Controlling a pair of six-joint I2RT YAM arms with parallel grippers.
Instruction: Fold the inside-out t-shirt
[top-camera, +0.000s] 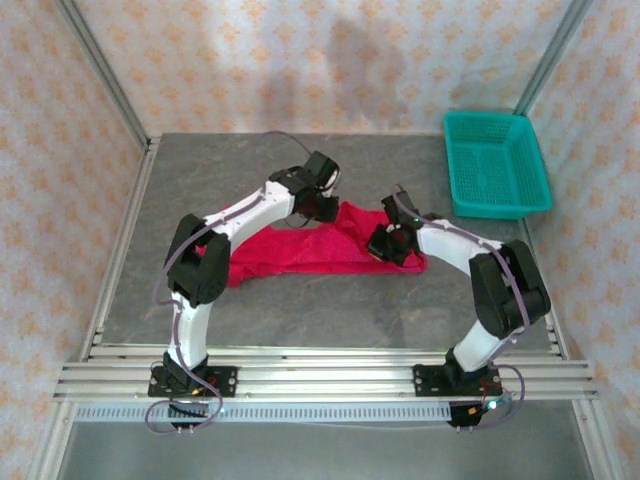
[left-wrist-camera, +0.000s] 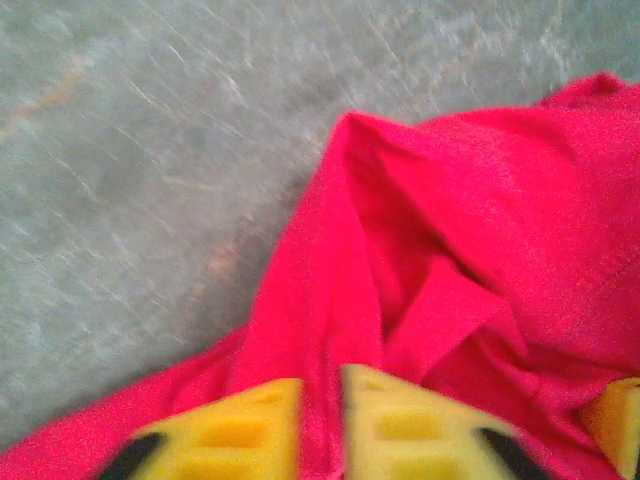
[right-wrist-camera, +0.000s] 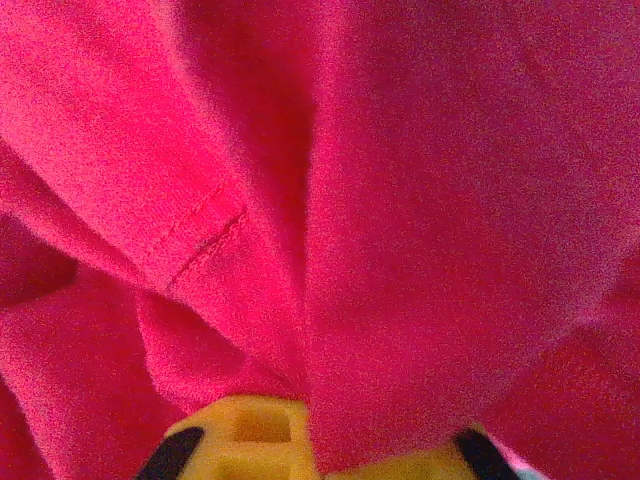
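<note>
Left gripper (left-wrist-camera: 322, 432) is empty & right gripper (right-wrist-camera: 312, 440) clamps a fold of the bright red soft fabric t-shirt (top-camera: 290, 257), bunched on grey stone-look table (top-camera: 330, 320), prob. to pull it flat.

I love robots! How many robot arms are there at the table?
2. The left arm reaches in from the left side to the far edge of the red t-shirt. The right arm reaches in from the right side to the shirt's right end.

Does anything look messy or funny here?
Yes. The t-shirt lies bunched and wrinkled in a long crumpled strip on the table, not spread flat. The basket sits upright, nothing spilled.
</note>
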